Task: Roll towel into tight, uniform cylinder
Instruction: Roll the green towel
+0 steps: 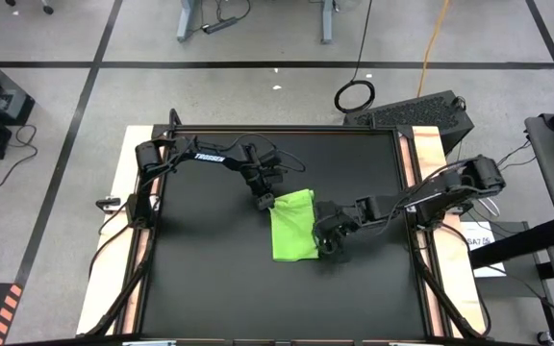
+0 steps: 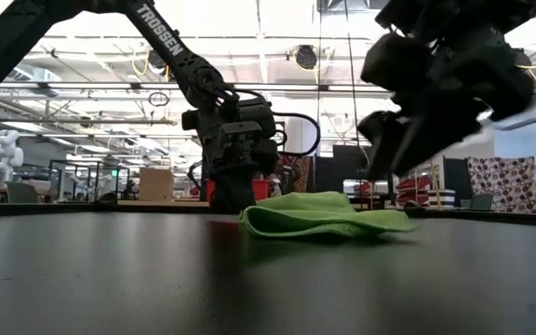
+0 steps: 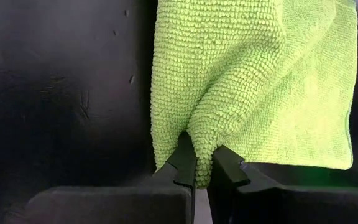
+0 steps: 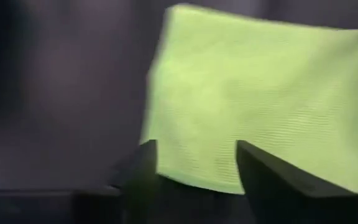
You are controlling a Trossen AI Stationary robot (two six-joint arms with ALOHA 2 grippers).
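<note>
soft looped microfibre, that is what the towel [image 1: 293,225] seems to be made of, so i judge it very light, limp and not slippery; it will fold and wrinkle under any push, and it cannot break. for a tight roll i think the best hold is along one short edge or at its corners, because a pinch in the middle only makes a bunch.

the towel lies near the middle of the black table [image 1: 210,288], a bright lime-green piece folded into a long shape, flat with some low wrinkles and a raised fold on one side. it is not rolled yet.

the left gripper [image 3: 197,177] is at the far corner of the towel, its fingers clenched on a small pinch of the cloth, which stands up in a ridge between them. the right gripper [image 4: 194,165] hangs over the near right edge of the towel with the fingers spread apart and nothing between them; i cannot tell if they touch the cloth.
</note>
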